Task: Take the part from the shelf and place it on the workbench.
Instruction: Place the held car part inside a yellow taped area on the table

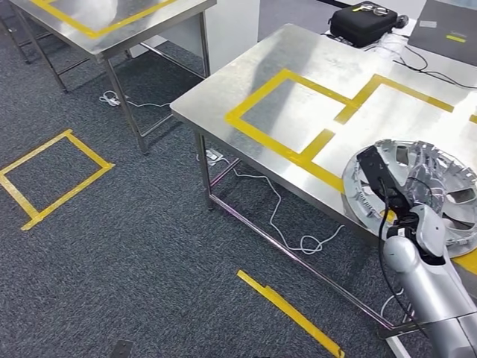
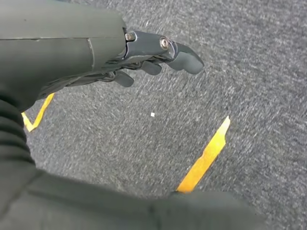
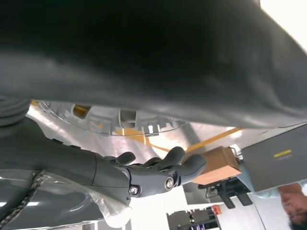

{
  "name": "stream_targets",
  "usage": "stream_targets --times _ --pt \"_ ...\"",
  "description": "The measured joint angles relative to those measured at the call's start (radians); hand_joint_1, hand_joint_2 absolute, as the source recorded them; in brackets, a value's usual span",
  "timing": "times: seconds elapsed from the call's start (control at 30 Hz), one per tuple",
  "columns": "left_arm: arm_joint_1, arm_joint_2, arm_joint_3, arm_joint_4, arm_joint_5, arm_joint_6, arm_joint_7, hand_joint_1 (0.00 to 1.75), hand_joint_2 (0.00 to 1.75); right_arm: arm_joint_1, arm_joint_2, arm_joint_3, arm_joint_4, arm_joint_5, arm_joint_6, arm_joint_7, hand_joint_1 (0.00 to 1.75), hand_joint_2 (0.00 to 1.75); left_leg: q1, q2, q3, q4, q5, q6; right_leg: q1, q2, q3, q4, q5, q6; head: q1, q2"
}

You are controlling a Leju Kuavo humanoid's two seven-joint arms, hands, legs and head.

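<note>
We take the steel workbench [image 1: 292, 56] as our landmark. Its top is bright brushed metal, marked with yellow tape [image 1: 281, 145] into rectangular bays. The part [image 1: 444, 186], a silvery round wheel-cover piece with slotted spokes, lies flat on the workbench at its near edge, overlapping the tape line of one bay. The right hand [image 1: 376, 170] sits at the part's near rim, dark and reaching over it from the silver arm; in the right wrist view the fingers [image 3: 173, 158] curl loosely beside the rim of the part [image 3: 119, 120], and we cannot tell whether they grip it or merely rest against it.

The left hand [image 2: 152, 57] hangs over the floor, fingers slack and apart, holding nothing.

Below and around the workbench: dark grey carpet [image 1: 141, 246], a white cable [image 1: 281, 224] trailing under the workbench's frame, a loose yellow tape strip [image 1: 290, 313] in front of it, and a taped square [image 1: 54, 175] well off to its side. A second steel table [image 1: 112, 30] stands beyond that. At the workbench's far end rest a black case [image 1: 363, 22] and a grey laptop-like slab [image 1: 447, 26]
</note>
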Motion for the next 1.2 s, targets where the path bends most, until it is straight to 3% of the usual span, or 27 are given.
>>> stream_targets --times 0.03,0.1,0.17,0.27,0.33,0.37,0.43,0.5,0.53,0.57,0.63,0.67,0.73,0.83,0.9,0.97,1.0,1.03,1.07,1.13,1.2 --pt "0.000 -0.001 0.000 0.000 0.000 0.001 0.000 0.00 0.00 0.007 -0.004 -0.010 -0.013 -0.005 -0.005 0.000 0.00 0.00 -0.001 0.000 0.000 0.001 0.000 0.000 0.000 0.000 0.010 -0.022 0.021 -0.001 0.000 0.000" --pt "0.001 -0.003 0.000 0.000 -0.002 0.004 0.001 0.00 0.00 0.014 -0.013 -0.035 -0.046 -0.011 -0.020 0.000 0.00 0.00 -0.001 -0.001 0.000 0.005 -0.003 -0.001 0.001 -0.003 0.075 -0.151 0.085 -0.005 0.000 0.000" --pt "0.000 -0.004 0.001 0.000 -0.002 0.008 0.002 0.00 0.00 0.019 -0.019 -0.064 -0.087 -0.016 -0.042 0.000 0.00 0.00 -0.004 -0.001 -0.003 0.012 -0.006 -0.007 0.005 -0.006 0.133 -0.257 0.114 -0.011 0.000 0.000" --pt "0.002 -0.004 0.004 0.000 -0.002 0.019 0.004 0.00 0.00 0.035 -0.021 -0.111 -0.147 -0.030 -0.065 0.000 0.00 0.00 -0.005 0.000 -0.006 0.014 -0.007 -0.019 0.008 -0.004 0.149 -0.280 0.116 -0.022 -0.001 0.000" --pt "0.002 -0.004 0.009 0.000 0.000 0.029 0.005 0.00 0.00 0.042 -0.021 -0.135 -0.178 -0.041 -0.066 0.000 0.00 0.00 -0.003 0.001 -0.014 0.038 -0.028 -0.030 0.004 -0.004 0.152 -0.285 0.120 -0.031 -0.003 0.000" --pt "0.001 -0.004 0.012 0.000 0.002 0.036 0.007 0.00 0.00 0.044 -0.021 -0.144 -0.192 -0.050 -0.064 0.000 0.00 0.00 -0.001 0.002 -0.029 0.077 -0.054 -0.036 0.001 -0.005 0.154 -0.288 0.122 -0.035 -0.005 0.000" --pt "0.001 -0.004 0.018 0.000 0.006 0.055 0.013 0.00 0.00 0.054 -0.021 -0.154 -0.213 -0.075 -0.053 0.000 0.00 0.00 0.005 0.003 -0.084 0.206 -0.120 -0.047 0.001 -0.006 0.154 -0.288 0.122 -0.037 -0.008 0.000" --pt "0.002 -0.006 0.022 0.000 0.008 0.071 0.019 0.00 0.00 0.067 -0.021 -0.158 -0.224 -0.091 -0.043 0.000 0.00 0.00 0.011 0.004 -0.120 0.294 -0.147 -0.052 0.001 -0.006 0.153 -0.288 0.123 -0.037 -0.008 0.000" --pt "0.002 -0.007 0.024 0.000 0.010 0.076 0.020 0.00 0.00 0.072 -0.021 -0.159 -0.229 -0.093 -0.041 0.000 0.00 0.00 0.013 0.004 -0.112 0.282 -0.131 -0.053 0.001 -0.005 0.153 -0.287 0.123 -0.037 -0.008 0.000" --pt "0.001 -0.007 0.025 0.000 0.010 0.080 0.021 0.00 0.00 0.076 -0.020 -0.159 -0.233 -0.093 -0.040 0.000 0.00 0.00 0.014 0.004 -0.087 0.236 -0.102 -0.052 0.001 -0.005 0.154 -0.287 0.124 -0.036 -0.008 0.000" --pt "0.000 -0.007 0.028 0.000 0.011 0.086 0.022 0.00 0.00 0.078 -0.020 -0.162 -0.241 -0.094 -0.040 0.000 0.00 0.00 0.015 0.003 -0.020 0.098 -0.042 -0.049 0.002 -0.004 0.154 -0.286 0.125 -0.032 -0.008 0.000" --pt "-0.001 -0.008 0.028 0.000 0.011 0.087 0.022 0.00 0.00 0.078 -0.020 -0.164 -0.245 -0.094 -0.040 0.000 0.00 0.00 0.015 0.002 0.003 0.049 -0.027 -0.047 0.004 -0.003 0.151 -0.285 0.126 -0.027 -0.008 0.000" --pt "-0.003 -0.009 0.031 0.000 0.011 0.088 0.022 0.00 0.00 0.079 -0.019 -0.165 -0.249 -0.095 -0.040 0.000 0.00 0.00 0.011 0.000 0.014 0.017 -0.024 -0.041 0.005 -0.002 0.147 -0.285 0.129 -0.016 -0.008 0.000" --pt "-0.002 -0.010 0.035 0.000 0.011 0.091 0.023 0.00 0.00 0.080 -0.019 -0.167 -0.251 -0.097 -0.040 0.000 0.00 0.00 0.011 0.001 0.011 0.007 -0.012 -0.019 0.000 -0.002 0.135 -0.275 0.117 0.000 -0.007 0.000" --pt "-0.003 -0.011 0.037 0.000 0.011 0.096 0.023 0.00 0.00 0.081 -0.019 -0.169 -0.252 -0.098 -0.040 0.000 0.00 0.00 0.012 0.002 0.007 0.002 -0.003 -0.007 -0.001 -0.001 0.096 -0.190 0.059 0.004 -0.006 0.000" --pt "-0.003 -0.012 0.039 0.000 0.011 0.101 0.024 0.00 0.00 0.084 -0.019 -0.171 -0.253 -0.098 -0.040 0.000 0.00 0.00 0.009 0.002 -0.001 0.003 0.001 -0.001 -0.001 -0.001 0.039 -0.054 -0.007 0.006 -0.005 0.000" --pt "-0.003 -0.013 0.041 0.000 0.011 0.103 0.024 0.00 0.00 0.088 -0.019 -0.171 -0.253 -0.098 -0.040 0.000 0.00 0.00 0.007 0.003 -0.005 0.003 0.004 0.001 0.000 -0.001 0.023 -0.010 -0.020 0.006 -0.005 0.000" --pt "-0.003 -0.014 0.042 0.000 0.012 0.106 0.025 0.00 0.00 0.091 -0.019 -0.171 -0.253 -0.098 -0.040 0.000 0.00 0.00 0.005 0.003 -0.008 0.004 0.006 0.001 0.000 -0.001 0.025 -0.004 -0.015 0.005 -0.005 0.000" --pt "-0.003 -0.014 0.043 0.000 0.013 0.108 0.025 0.00 0.00 0.093 -0.019 -0.171 -0.253 -0.098 -0.040 0.000 0.00 0.00 0.004 0.003 -0.010 0.005 0.008 0.001 0.000 -0.001 0.050 -0.040 0.008 0.002 -0.005 0.000" --pt "-0.003 -0.016 0.044 0.000 0.015 0.112 0.025 0.00 0.00 0.094 -0.019 -0.170 -0.253 -0.097 -0.040 0.000 0.00 0.00 0.000 0.002 -0.012 0.008 0.010 -0.002 0.003 -0.004 0.132 -0.177 0.064 -0.005 -0.005 0.000" --pt "-0.004 -0.018 0.045 0.000 0.016 0.115 0.025 0.00 0.00 0.093 -0.019 -0.170 -0.254 -0.096 -0.041 0.000 0.00 0.00 -0.004 0.002 -0.018 0.013 0.013 -0.009 0.007 -0.006 0.188 -0.274 0.085 -0.011 -0.007 0.000"
